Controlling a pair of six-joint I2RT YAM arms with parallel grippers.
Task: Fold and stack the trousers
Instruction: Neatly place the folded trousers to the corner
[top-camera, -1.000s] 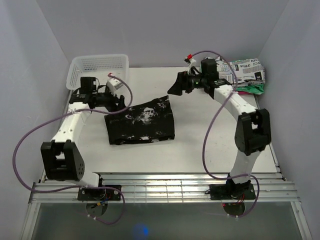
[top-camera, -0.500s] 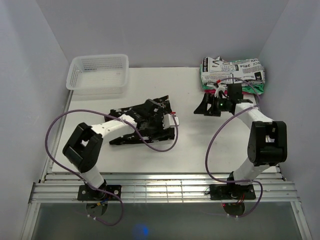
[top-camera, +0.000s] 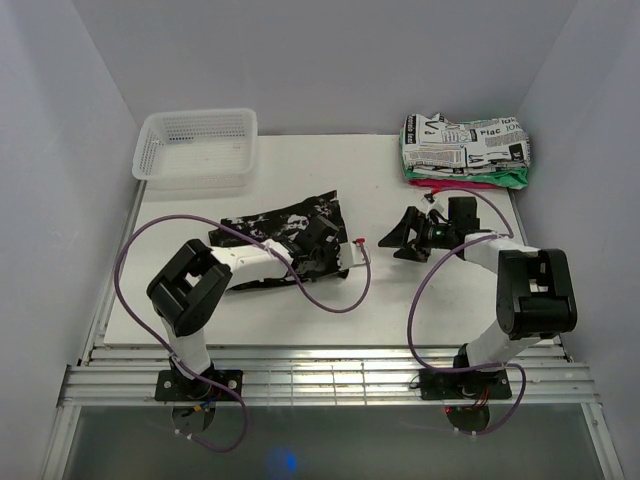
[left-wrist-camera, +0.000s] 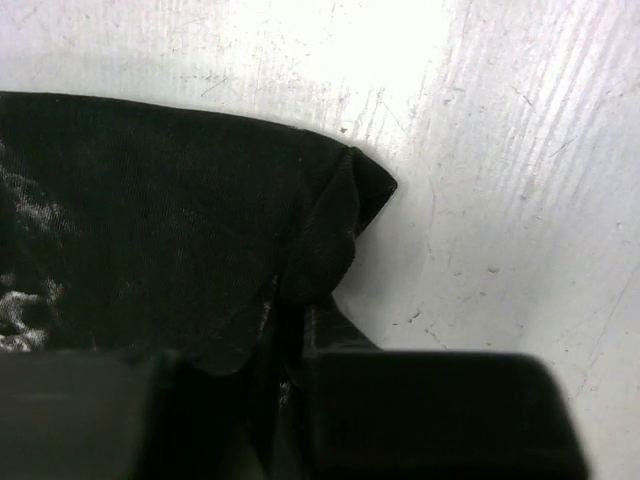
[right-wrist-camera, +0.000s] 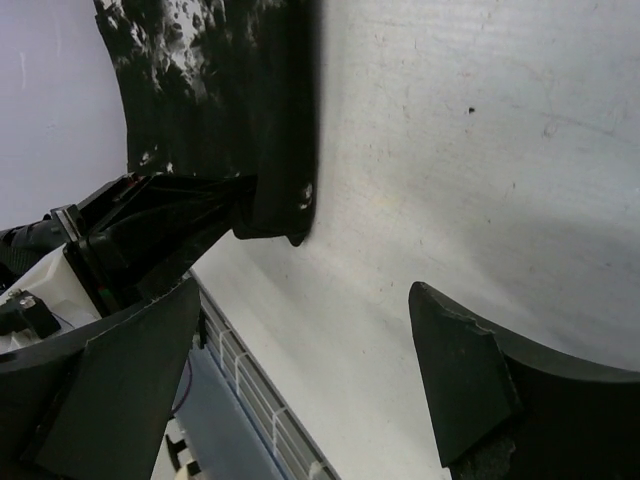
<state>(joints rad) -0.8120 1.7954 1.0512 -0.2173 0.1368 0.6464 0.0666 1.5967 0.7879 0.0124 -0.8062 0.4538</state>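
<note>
The trousers, black with white splotches, lie folded left of the table's middle. My left arm reaches over them. My left gripper sits at their near right corner. In the left wrist view, the left gripper is shut on that corner of the trousers, with a fold of cloth pinched between the jaws. My right gripper is open, low over the bare table just right of the trousers. In the right wrist view, nothing lies in the right gripper; the trousers lie ahead of it.
A white mesh basket stands at the back left. At the back right is a stack of folded garments: a newspaper-print one on top, red and green cloth beneath. Metal rails run along the table's near edge.
My left arm swung from the far left across the trousers to their near right corner and shut on it. My right arm came down from the back to the table beside them.
</note>
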